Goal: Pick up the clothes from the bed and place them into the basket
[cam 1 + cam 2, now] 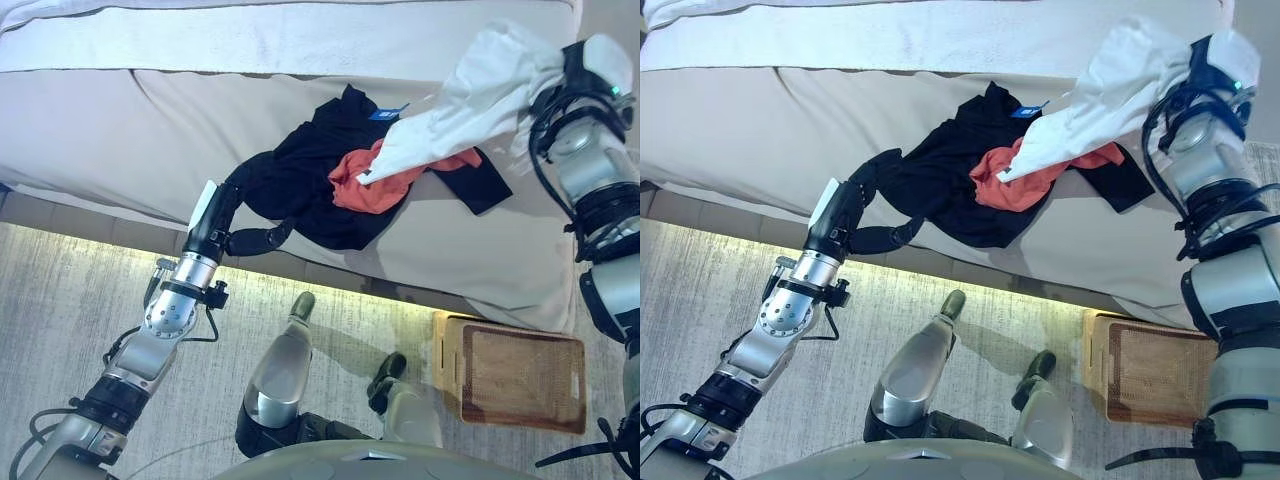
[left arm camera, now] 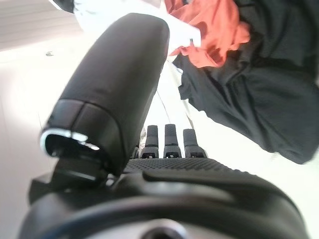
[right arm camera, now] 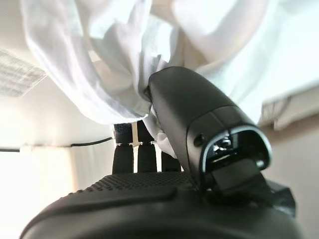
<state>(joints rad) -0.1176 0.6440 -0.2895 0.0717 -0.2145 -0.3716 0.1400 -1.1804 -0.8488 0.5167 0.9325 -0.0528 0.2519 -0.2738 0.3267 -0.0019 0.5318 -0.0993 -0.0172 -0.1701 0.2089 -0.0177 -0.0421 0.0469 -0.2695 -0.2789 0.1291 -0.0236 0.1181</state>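
Note:
A pile of clothes lies on the bed [image 1: 120,130]: a black garment [image 1: 300,185] with an orange one [image 1: 365,185] on top. My right hand [image 1: 580,70] is shut on a white garment [image 1: 470,100] and holds it up above the bed's right side; its lower end hangs over the orange cloth. The right wrist view shows the thumb [image 3: 199,119] pinching the white cloth [image 3: 99,64]. My left hand [image 1: 235,215] is open at the bed's front edge, beside the black garment's left end. The wicker basket [image 1: 520,375] stands on the floor at the right.
A white blanket [image 1: 300,35] lies across the far side of the bed. A grey patterned rug [image 1: 60,300] covers the floor in front of the bed. The basket sits close to the bed's front right corner.

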